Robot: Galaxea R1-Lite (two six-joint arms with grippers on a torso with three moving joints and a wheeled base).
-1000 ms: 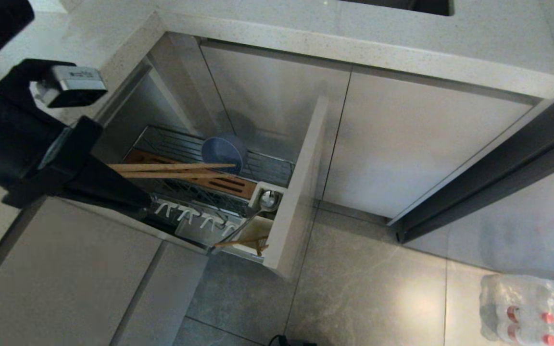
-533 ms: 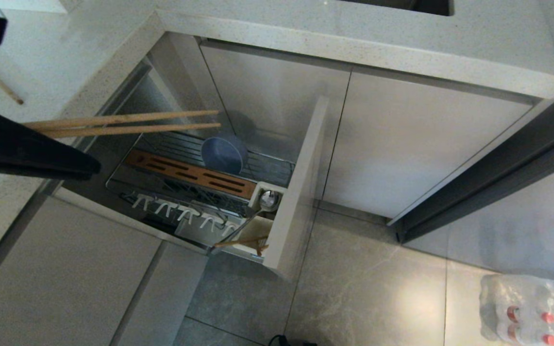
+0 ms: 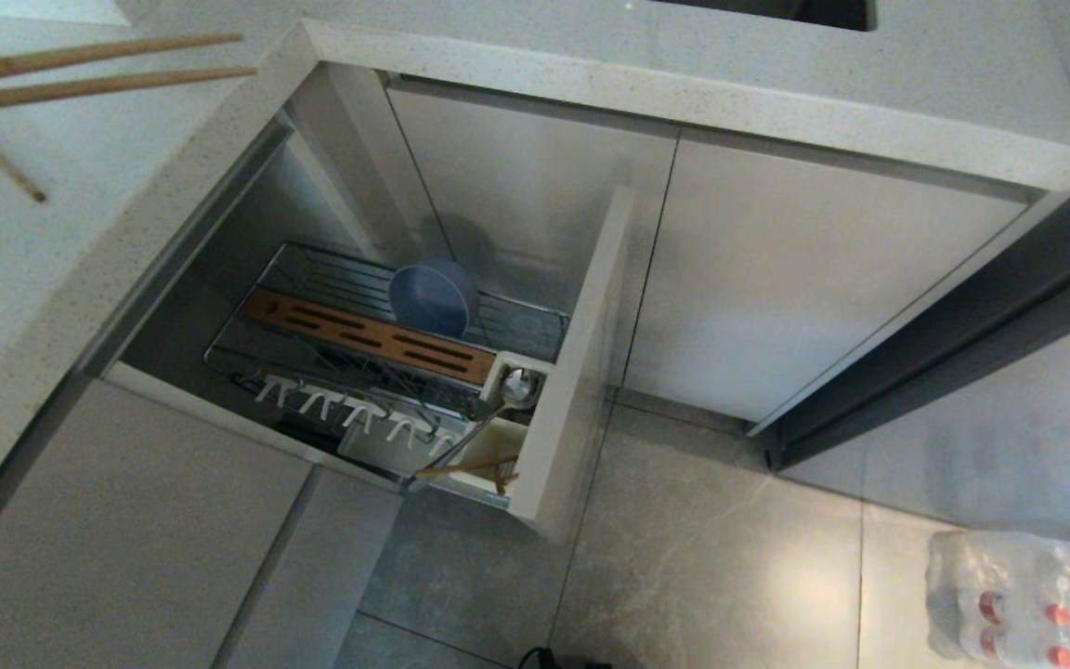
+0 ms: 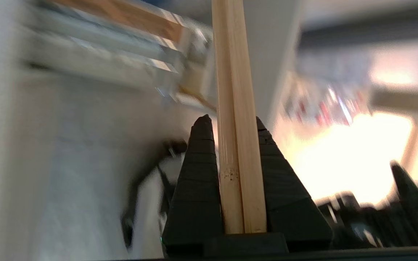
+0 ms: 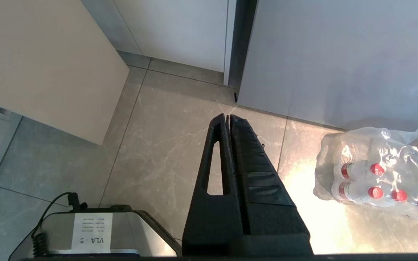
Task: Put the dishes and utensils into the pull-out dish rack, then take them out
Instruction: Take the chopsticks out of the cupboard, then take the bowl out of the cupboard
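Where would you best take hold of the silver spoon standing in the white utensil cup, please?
Probably by the handle, from above and the open front side. The spoon leans with its bowl up by the cup's rim and the thin handle slanting down past the white hooks, which crowd its lower end.

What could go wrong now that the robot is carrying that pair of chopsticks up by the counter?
The left gripper pinches the chopsticks only near one end, so most of their length sticks out beyond the fingers; they might twist or slip loose. Their tips hang over the counter close to its corner, so they might knock against it or roll off once set down. Another chopstick already lies on the counter and might get bumped.
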